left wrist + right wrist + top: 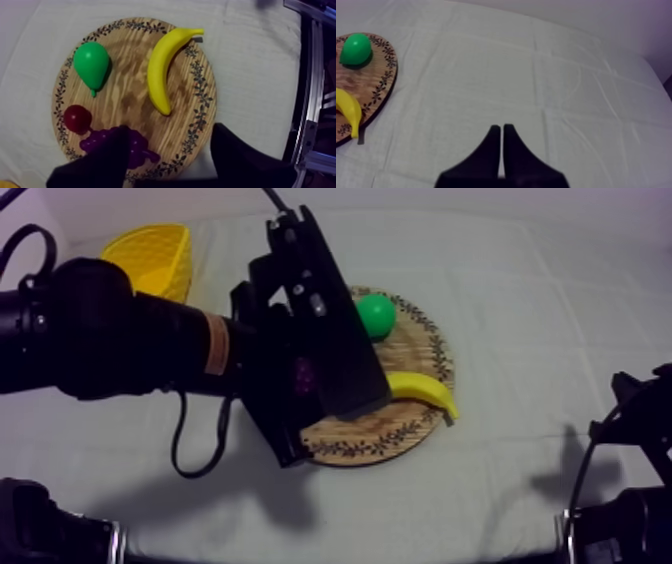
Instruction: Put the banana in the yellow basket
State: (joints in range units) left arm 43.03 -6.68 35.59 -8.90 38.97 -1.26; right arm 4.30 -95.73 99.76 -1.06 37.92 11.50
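lying on the round wooden board [125, 95], the banana [162, 67] is just ahead of the left gripper [170, 129], whose fingers [100, 162] stand wide apart, holding nothing, one over the grapes [137, 150]. the right gripper [502, 132] is pressed together, empty, well apart.

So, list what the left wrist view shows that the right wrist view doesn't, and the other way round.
Left wrist view's own: the small red fruit, the bunch of grapes, and the left pincer, fingers apart above the wooden board with nothing between them. Right wrist view's own: the right pincer, shut into a narrow wedge over bare grey-white cloth. Shared: the board, the green pear and the banana lying on it, and the cloth.
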